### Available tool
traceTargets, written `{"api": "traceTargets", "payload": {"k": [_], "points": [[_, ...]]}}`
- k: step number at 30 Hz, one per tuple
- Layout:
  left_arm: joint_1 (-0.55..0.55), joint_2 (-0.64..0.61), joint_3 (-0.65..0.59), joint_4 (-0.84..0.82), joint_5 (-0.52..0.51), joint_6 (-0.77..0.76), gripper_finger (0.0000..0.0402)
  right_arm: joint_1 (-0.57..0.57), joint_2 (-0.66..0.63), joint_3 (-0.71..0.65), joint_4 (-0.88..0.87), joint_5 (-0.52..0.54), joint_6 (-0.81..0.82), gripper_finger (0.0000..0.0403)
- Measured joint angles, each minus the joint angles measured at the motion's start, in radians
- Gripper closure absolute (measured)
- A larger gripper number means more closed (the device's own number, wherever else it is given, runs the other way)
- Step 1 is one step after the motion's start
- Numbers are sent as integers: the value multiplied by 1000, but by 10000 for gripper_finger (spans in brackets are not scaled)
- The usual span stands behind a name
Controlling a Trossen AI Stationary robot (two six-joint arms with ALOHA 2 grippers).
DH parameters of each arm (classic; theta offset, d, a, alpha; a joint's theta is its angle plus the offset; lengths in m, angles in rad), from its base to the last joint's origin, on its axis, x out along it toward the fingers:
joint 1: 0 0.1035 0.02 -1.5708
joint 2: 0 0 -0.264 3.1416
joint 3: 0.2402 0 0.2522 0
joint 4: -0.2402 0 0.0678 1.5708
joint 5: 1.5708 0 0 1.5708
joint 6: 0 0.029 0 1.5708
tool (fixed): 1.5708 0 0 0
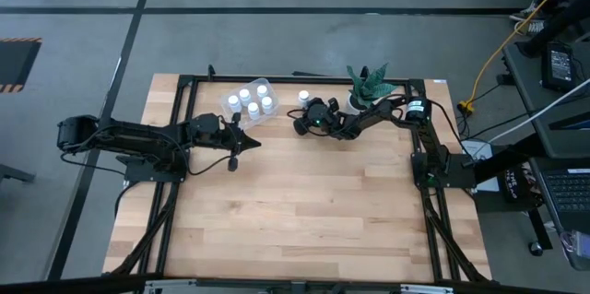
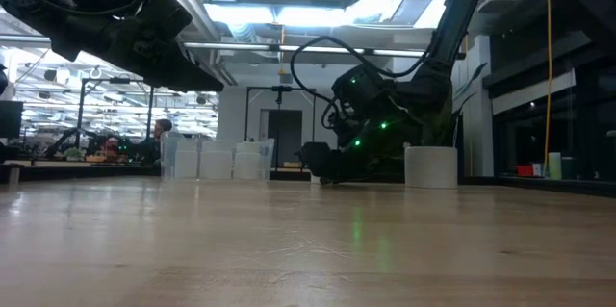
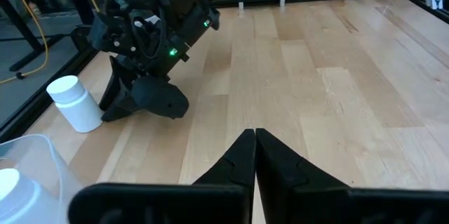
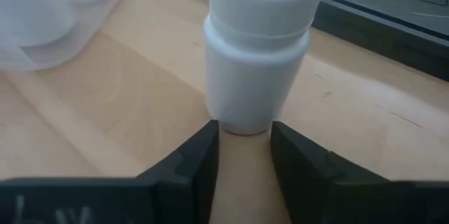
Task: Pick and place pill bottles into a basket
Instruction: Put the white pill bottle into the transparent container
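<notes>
One white pill bottle (image 4: 256,48) (image 1: 303,97) stands upright on its base on the wood, right of the basket. My right gripper (image 4: 243,140) comes at it low, slanting down from the table's right and near side (image 1: 310,110). It is partly open, and its two tips are at the bottle's foot. The clear basket (image 1: 258,83) at the far left holds several capped bottles (image 1: 251,100). My left gripper (image 1: 247,143) hovers shut near the basket's near side, touching nothing. My right gripper has its fingertips (image 4: 205,140) at the foot of the standing bottle (image 4: 242,122), one on either side of its base, slanting down from the near right. I cannot tell whether they touch it. The bottle stands upright on the table.
A white pot with a green plant (image 1: 366,91) stands close behind my right arm at the far edge. The black frame rail (image 1: 304,77) runs along the far side just beyond the bottle. Bare wood (image 1: 304,211) spreads across the near half of the table.
</notes>
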Motion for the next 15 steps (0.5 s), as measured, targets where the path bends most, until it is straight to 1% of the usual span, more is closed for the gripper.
{"api": "traceTargets", "payload": {"k": [8,15], "points": [[0,0,0,0,0,0,398,5,-15,-2,-16,-9,-1,270],[0,0,0,0,0,0,395,13,-116,-3,-128,-86,0,270]]}}
